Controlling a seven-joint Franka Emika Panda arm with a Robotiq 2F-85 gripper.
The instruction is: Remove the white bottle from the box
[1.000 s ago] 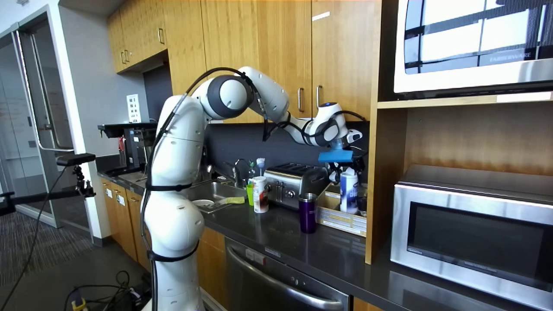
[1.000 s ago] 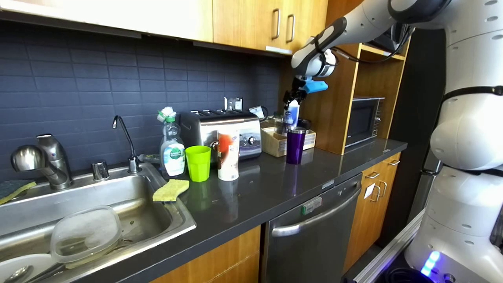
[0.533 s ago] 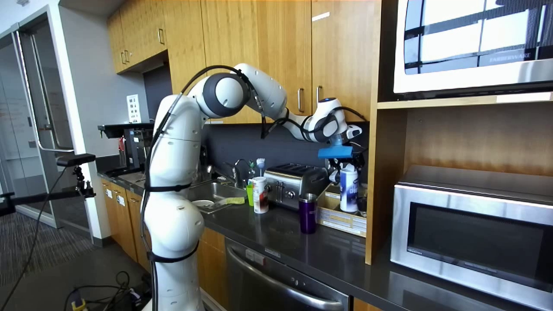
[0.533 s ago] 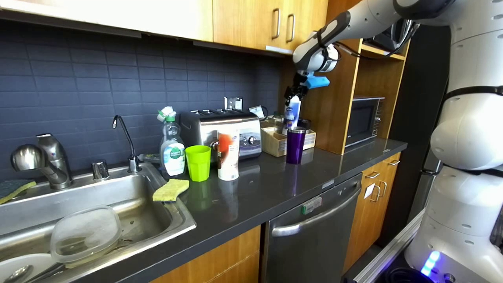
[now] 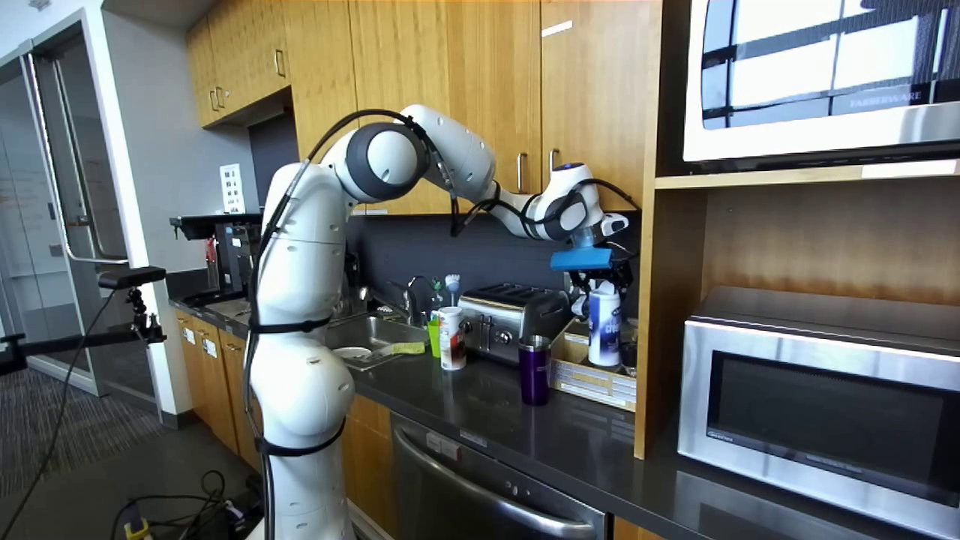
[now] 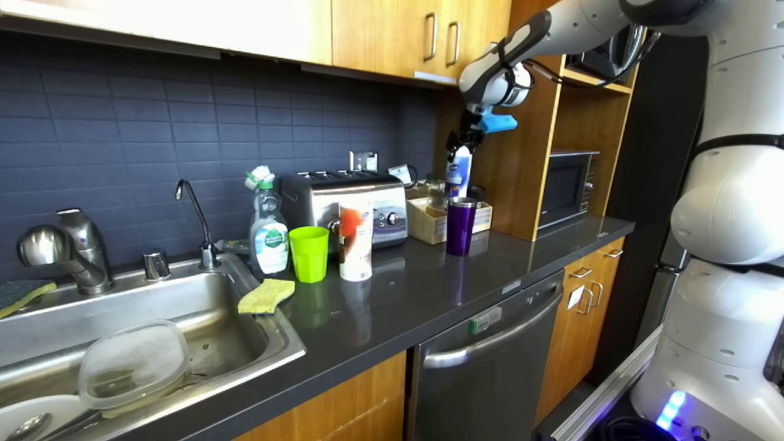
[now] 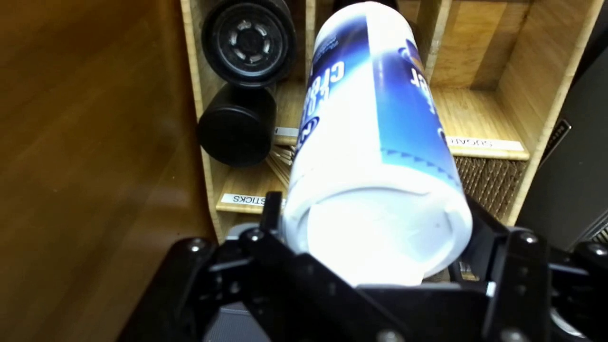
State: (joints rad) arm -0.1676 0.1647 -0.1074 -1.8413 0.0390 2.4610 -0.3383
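"As we scan from the front edge of the tabletop point(image 6: 392, 318), what's first?"
"Purple tumbler point(image 6: 460, 228), then the box point(image 6: 422, 222) toward the back edge."
"White bottle point(image 6: 458, 174)?"
"Over the box, our end effector point(image 6: 462, 149) grasping its top; we cannot tell if it clears the rim."

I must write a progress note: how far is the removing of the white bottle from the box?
Done: the gripper holds the white bottle near its top.
In hand: the removal; in the wrist view, the box shows compartments on both sides of the bottle; base clearance is unclear.
Left: carrying it outside; it is not yet beyond the box.
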